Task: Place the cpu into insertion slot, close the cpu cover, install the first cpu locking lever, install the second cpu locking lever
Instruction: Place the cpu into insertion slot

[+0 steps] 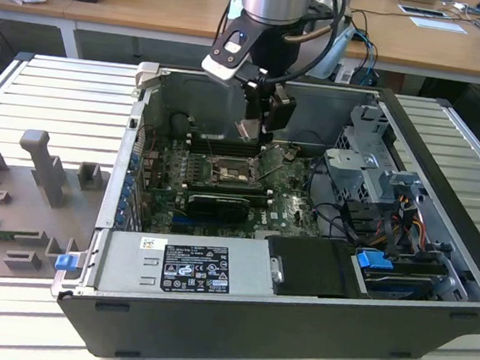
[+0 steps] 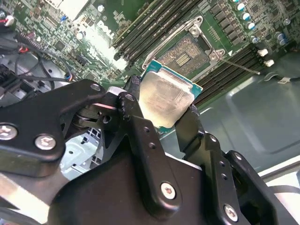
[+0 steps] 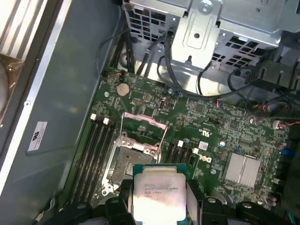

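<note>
My gripper (image 1: 251,132) hangs inside the open computer case, shut on the cpu (image 1: 248,130). In both wrist views the cpu (image 2: 164,101) (image 3: 157,192) is a small square chip with a dull silver face, pinched at two opposite edges between black fingers (image 2: 136,112). It is above the green board, clear of the insertion slot (image 3: 125,164) (image 2: 185,52) (image 1: 228,173), which lies uncovered with its contacts showing. The cpu cover (image 3: 142,130) stands swung up at one side of the slot. A thin lever rod (image 2: 240,65) sticks out beside the slot.
Long black memory slots (image 3: 93,154) flank the socket. A black graphics card (image 1: 216,203), a power supply (image 1: 182,265), a metal drive cage (image 1: 368,171) and loose cables (image 1: 330,214) crowd the case. Grey fixtures (image 1: 44,170) sit on the table at the exterior view's left.
</note>
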`<state>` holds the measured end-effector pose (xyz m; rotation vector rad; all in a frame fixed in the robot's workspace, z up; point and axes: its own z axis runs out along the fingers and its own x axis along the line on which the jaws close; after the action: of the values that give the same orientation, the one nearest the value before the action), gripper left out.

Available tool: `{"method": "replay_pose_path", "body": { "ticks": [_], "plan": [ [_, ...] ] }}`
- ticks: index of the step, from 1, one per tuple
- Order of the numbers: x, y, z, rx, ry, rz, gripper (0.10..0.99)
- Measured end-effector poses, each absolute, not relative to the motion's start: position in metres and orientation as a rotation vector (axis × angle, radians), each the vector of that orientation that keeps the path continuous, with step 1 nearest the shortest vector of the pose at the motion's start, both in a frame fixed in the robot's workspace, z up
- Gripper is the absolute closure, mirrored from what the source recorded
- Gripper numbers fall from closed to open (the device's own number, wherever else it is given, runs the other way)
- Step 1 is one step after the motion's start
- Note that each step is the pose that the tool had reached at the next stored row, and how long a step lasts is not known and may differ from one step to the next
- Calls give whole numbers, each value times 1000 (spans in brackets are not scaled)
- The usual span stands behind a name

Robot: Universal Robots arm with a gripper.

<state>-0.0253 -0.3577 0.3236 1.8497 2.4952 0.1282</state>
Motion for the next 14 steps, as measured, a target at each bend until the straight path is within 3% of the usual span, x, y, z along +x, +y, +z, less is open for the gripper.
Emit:
{"method": "replay_pose_path", "body": {
  "ticks": [14],
  "plan": [
    [-26, -358, 318, 1942, 2423, 124, 545]
  ]
}}
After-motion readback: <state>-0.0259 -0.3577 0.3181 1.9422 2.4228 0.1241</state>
